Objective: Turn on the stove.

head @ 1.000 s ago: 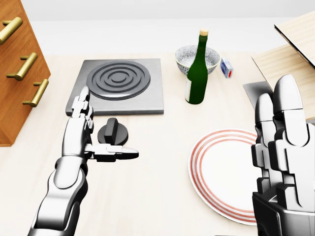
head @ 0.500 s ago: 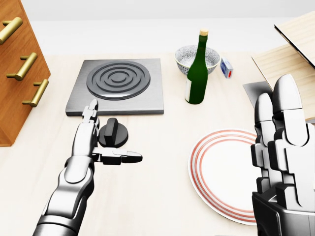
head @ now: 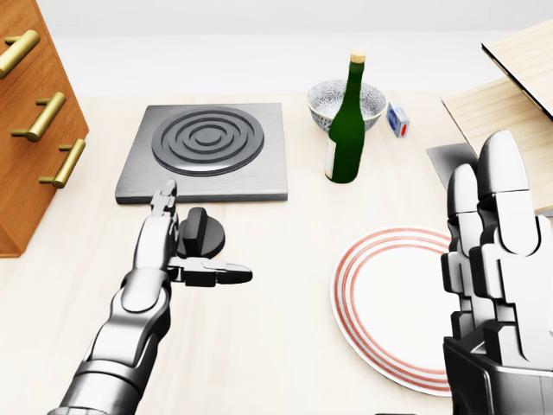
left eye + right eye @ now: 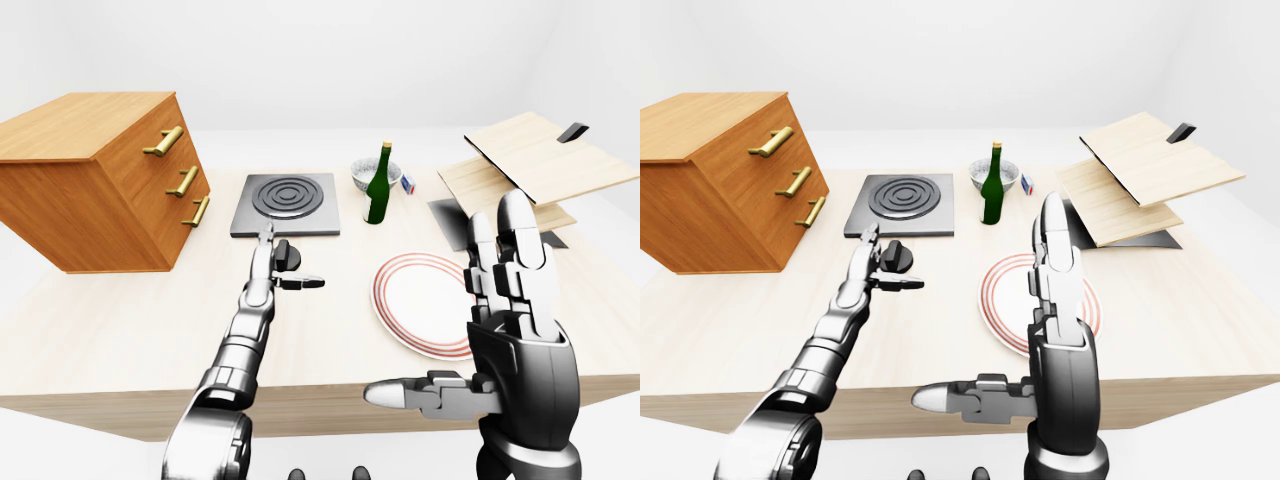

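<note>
The stove [image 3: 205,151] is a grey square plate with a spiral burner, at upper centre-left of the head view. Its black round knob [image 3: 200,233] sits on the table just below the plate. My left hand [image 3: 192,249] is open: its fingers [image 3: 161,216] stand along the knob's left side and the thumb [image 3: 220,275] reaches across just below it. The fingers do not close round the knob. My right hand [image 3: 492,259] is open and upright at the right edge, over the plate's side.
A green bottle [image 3: 347,121], a patterned bowl [image 3: 333,99] and a small blue box [image 3: 397,119] stand right of the stove. A red-ringed plate [image 3: 393,307] lies at lower right. A wooden drawer chest [image 3: 34,130] is at left, wooden boards [image 3: 510,95] at right.
My left hand has moved right and slightly down the view, so its fingers and thumb now stand about the knob. The right hand has not moved.
</note>
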Controlling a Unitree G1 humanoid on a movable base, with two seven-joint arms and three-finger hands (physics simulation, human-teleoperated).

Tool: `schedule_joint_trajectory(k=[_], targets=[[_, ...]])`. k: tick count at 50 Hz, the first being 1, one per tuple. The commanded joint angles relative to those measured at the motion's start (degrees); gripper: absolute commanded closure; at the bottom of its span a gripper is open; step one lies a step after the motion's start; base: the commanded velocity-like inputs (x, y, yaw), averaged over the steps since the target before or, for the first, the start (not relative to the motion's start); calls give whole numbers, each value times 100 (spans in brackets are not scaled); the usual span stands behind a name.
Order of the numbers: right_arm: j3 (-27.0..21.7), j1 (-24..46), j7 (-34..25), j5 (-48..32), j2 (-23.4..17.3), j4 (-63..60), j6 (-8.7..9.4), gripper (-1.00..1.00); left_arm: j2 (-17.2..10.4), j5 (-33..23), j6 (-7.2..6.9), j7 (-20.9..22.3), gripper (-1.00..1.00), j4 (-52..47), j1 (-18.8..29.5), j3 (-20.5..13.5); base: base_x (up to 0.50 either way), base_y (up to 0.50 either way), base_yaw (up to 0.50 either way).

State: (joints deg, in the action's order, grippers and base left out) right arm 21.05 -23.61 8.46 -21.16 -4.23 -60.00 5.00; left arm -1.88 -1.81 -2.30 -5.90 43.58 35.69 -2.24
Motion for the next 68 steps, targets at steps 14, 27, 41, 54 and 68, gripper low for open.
schedule_joint_trajectory(k=[14,27,41,54,68], targets=[[11,35,61,34,-54,0,0,-100,-21,55,164,-106,-100,754,320,-26,0,0,0],[9,-12,-47,-28,54,0,0,-100,8,53,130,-108,-100,1007,437,-25,0,0,0],[99,-6,-167,-182,208,0,0,-100,392,16,-270,653,-100,168,156,325,0,0,0],[114,-420,-651,-421,682,0,0,-100,1538,-1181,-270,678,-100,-1369,-452,1260,0,0,0],[52,-742,-577,-190,520,0,-126,-100,1991,-1510,-270,937,-100,-2607,-760,1679,0,0,0]])
